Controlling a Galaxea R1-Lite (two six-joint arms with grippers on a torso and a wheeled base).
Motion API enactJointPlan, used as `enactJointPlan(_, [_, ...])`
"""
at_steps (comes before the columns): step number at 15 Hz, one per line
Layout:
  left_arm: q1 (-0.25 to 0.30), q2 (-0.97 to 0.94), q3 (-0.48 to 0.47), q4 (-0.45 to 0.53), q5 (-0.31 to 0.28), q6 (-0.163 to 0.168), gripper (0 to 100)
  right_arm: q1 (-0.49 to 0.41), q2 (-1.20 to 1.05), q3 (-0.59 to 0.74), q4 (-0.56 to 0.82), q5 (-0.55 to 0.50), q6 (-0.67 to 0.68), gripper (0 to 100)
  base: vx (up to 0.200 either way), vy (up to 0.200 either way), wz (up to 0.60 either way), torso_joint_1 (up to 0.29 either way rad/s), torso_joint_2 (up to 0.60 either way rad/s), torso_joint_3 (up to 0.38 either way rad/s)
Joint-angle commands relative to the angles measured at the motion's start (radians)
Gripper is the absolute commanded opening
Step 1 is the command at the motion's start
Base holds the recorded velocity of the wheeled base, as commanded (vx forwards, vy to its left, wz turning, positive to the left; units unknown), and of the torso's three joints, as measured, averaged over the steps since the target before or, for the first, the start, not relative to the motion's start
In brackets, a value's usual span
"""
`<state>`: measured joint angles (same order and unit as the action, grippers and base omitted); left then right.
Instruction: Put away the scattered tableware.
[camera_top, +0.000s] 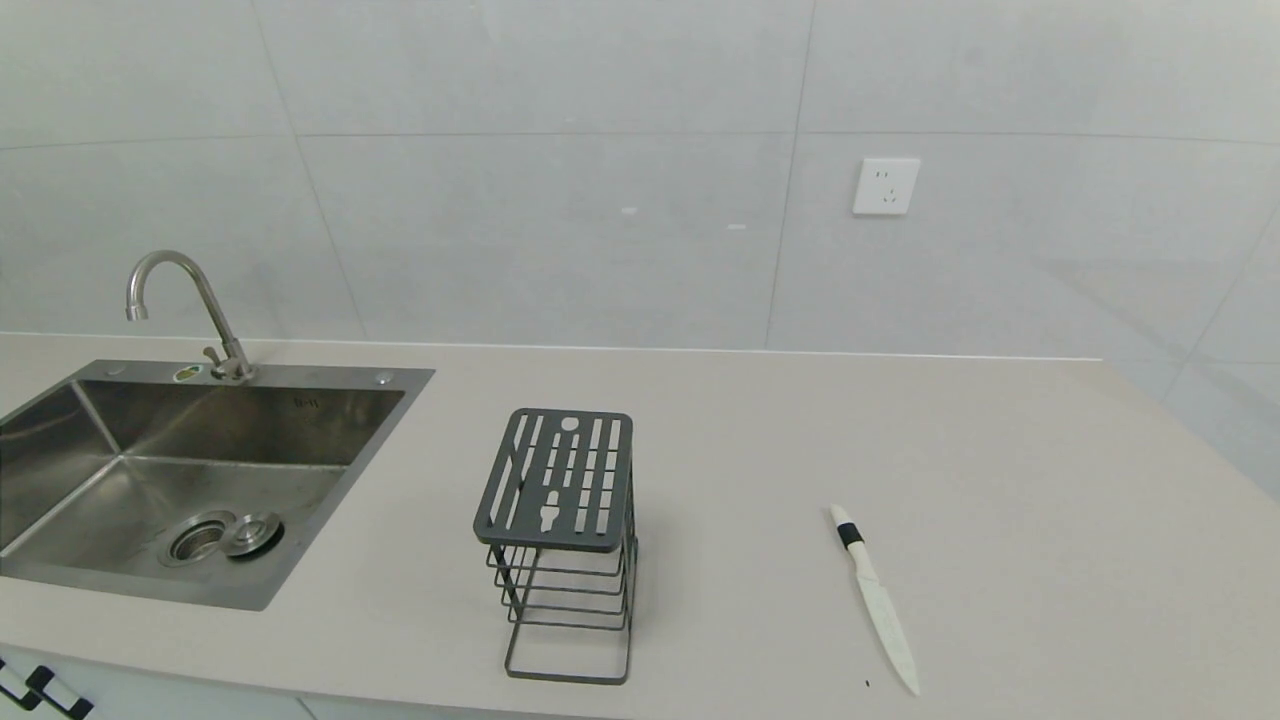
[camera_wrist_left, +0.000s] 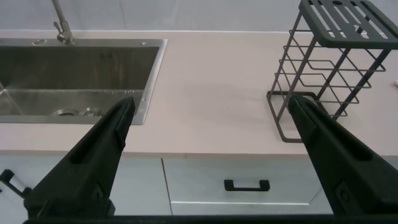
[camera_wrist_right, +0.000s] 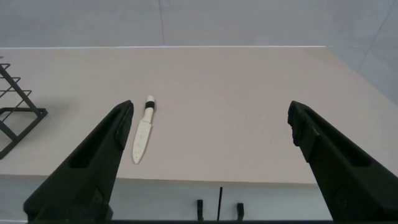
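So, left gripper (camera_wrist_left: 210, 102) and right gripper (camera_wrist_right: 209, 109) gape wide, empty. Knife (camera_top: 873, 598) lies flat on counter (camera_top: 1000, 450), well right of rack (camera_top: 557, 480). Right gripper should pinch handle squarely, then slot blade-down.

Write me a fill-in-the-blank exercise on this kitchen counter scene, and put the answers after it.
1. The white knife lies flat on the ___, to the robot's right of the dark slotted rack.
2. The curved faucet stands at the back edge of the ___.
3. The band around the knife's handle is ___.
4. The right tool is ___ and holds nothing.
Missing words: counter; sink; black; open.
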<state>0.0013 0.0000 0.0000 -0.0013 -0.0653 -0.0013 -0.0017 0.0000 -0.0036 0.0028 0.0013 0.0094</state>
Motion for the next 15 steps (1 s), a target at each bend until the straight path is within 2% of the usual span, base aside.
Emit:
enactJointPlan(1, [0.0, 0.002, 0.0, 0.0, -0.001, 0.003, 100, 0.0, 0.0, 0.001, 0.0, 0.0, 0.0, 100, 0.0, 0.0, 0.0, -0.134, 0.32, 0.183])
enactJointPlan(15, [0.0, 0.002, 0.0, 0.0, -0.007, 0.004, 100, 0.0, 0.0, 0.001, 0.002, 0.0, 0.003, 100, 0.0, 0.0, 0.0, -0.011, 0.03, 0.016])
